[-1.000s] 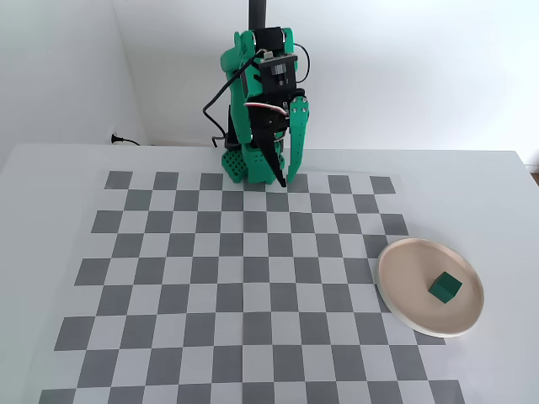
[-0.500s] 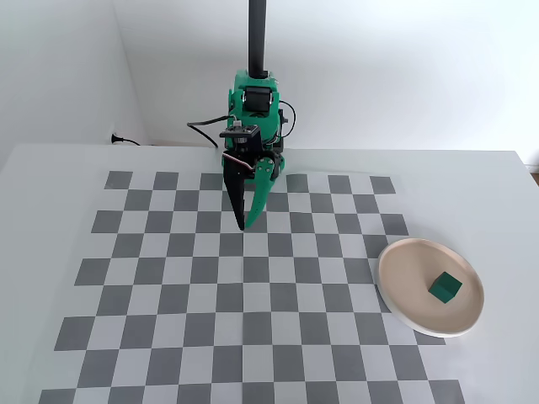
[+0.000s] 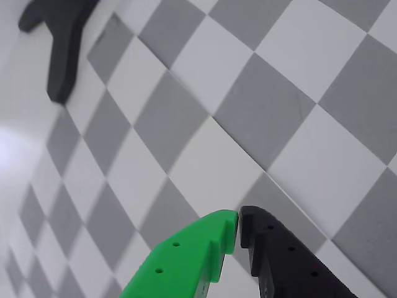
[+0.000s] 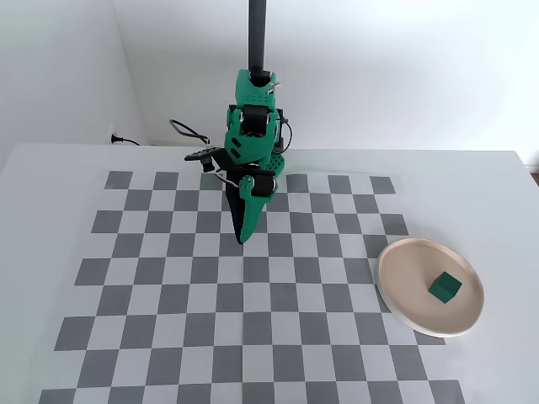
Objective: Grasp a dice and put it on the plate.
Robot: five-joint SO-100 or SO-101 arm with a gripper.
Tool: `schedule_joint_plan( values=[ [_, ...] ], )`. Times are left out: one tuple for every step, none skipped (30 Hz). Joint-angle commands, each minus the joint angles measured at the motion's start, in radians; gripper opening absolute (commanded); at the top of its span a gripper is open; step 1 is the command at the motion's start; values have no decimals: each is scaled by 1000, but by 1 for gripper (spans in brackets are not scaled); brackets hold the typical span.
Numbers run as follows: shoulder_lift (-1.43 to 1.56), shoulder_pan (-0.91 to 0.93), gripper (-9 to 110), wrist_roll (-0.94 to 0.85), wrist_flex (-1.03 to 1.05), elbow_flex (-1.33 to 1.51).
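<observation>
The dice [image 4: 445,287] is seen resting on the plate [image 4: 402,286] at the near right, so the gripper [image 4: 243,236], fingers together and empty, is held well apart, pointing down at the table [image 4: 50,194].

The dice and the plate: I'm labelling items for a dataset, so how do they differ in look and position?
The dice is a small dark green cube; the plate is large, round, shallow and pale beige-pink with a lighter rim. The dice rests inside the plate, right of its centre in the fixed view; the plate lies on the checkered mat's right edge. Both sit apart from the gripper.
</observation>
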Motion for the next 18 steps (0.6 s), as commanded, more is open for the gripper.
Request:
schedule_joint_plan(
  values=[
    [8, 12, -4, 394, -41, -15],
    [8, 11, -4, 448, -23, -15],
    [8, 6, -4, 483, 2, -15],
    [8, 6, -4, 514, 20, -15],
    [8, 6, -4, 537, 40, -15],
    [8, 6, -4, 565, 57, -15],
    [8, 6, -4, 586, 74, -15],
    [8, 3, -4, 598, 95, -15],
    [8, -8, -4, 600, 114, -15],
    [8, -8, -4, 604, 118, -15],
    [8, -8, -4, 606, 118, -15],
    [8, -8, -4, 607, 118, -15],
    [8, -5, -4, 612, 118, -15],
    [8, -5, -4, 614, 118, -15],
    [8, -3, -4, 614, 118, -15],
    [8, -5, -4, 604, 118, -15],
    [8, -8, -4, 592, 118, -15],
    [8, -8, -4, 591, 118, -15]
  ],
)
